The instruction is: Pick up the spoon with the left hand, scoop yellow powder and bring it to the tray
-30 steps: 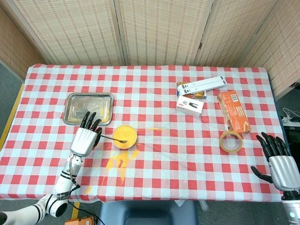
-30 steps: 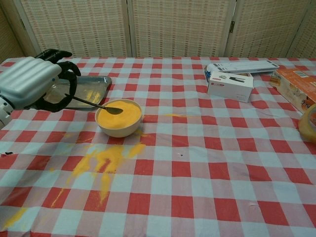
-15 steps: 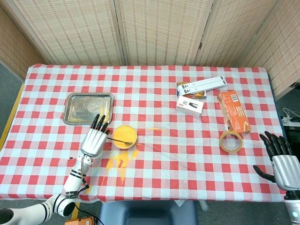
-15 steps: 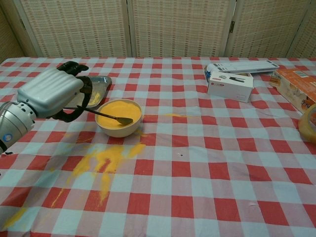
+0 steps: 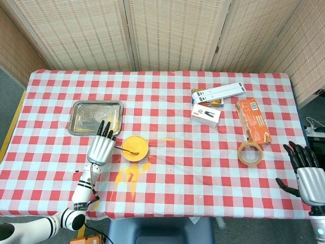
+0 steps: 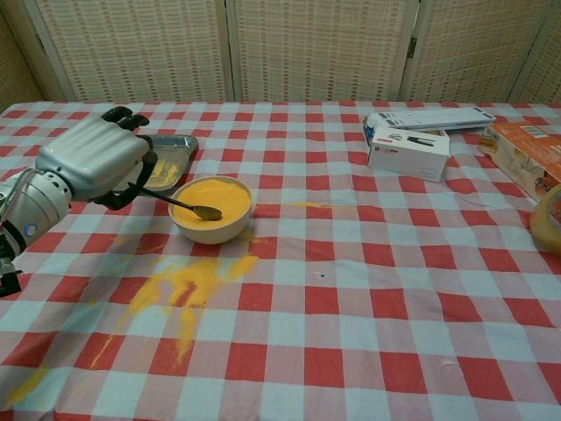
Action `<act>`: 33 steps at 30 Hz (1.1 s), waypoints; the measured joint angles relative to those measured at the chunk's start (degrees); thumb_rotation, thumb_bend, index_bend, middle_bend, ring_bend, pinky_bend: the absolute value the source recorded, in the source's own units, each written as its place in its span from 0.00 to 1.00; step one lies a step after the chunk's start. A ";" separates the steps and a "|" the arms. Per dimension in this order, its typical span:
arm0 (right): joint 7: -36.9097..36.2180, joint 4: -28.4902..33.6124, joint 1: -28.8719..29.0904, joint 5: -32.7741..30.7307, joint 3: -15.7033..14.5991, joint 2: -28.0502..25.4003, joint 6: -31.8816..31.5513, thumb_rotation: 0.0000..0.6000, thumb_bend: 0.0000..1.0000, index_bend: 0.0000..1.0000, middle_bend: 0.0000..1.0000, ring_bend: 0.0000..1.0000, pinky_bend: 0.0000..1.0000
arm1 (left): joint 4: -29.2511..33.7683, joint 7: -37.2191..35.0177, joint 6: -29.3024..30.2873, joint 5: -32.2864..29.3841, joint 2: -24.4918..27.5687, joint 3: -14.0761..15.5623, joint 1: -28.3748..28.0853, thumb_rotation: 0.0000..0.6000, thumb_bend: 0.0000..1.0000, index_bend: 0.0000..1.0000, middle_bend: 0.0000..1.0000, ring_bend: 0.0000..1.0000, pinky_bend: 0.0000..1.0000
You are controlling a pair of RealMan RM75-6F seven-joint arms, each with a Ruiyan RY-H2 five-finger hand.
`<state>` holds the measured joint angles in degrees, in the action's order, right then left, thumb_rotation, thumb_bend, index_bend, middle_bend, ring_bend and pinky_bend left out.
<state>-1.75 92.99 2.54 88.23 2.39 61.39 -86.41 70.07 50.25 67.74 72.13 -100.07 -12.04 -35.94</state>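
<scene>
Silver left hand, spoon over powder bowl

Silver-backed left hand (image 6: 92,162) with dark fingers curled round the thin handle of a metal spoon (image 6: 188,207); spoon bowl rests over yellow powder (image 6: 216,195) in a round cream bowl (image 6: 210,230). Right hand (image 5: 306,173) at near right table edge, fingers spread, holding nothing. Spilled yellow powder streaks (image 6: 184,285) on the checked cloth near the bowl; broad bare cloth to the right. Shiny rectangular metal tray (image 5: 96,117) just beyond the left hand. Tape roll (image 5: 250,153), orange box (image 5: 252,121), white boxes (image 5: 205,114) far right.
</scene>
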 measured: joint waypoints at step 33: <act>0.88 0.02 0.20 -1.10 0.53 0.32 0.56 1.00 0.14 0.00 0.00 0.00 0.00 | 1.14 1.91 2.58 -4.92 0.41 -2.15 -2.90 1.00 0.77 0.90 0.36 0.10 0.00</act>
<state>-0.87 93.02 2.74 87.13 2.92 61.71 -85.85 71.21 52.16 70.31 67.22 -99.66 -14.19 -38.83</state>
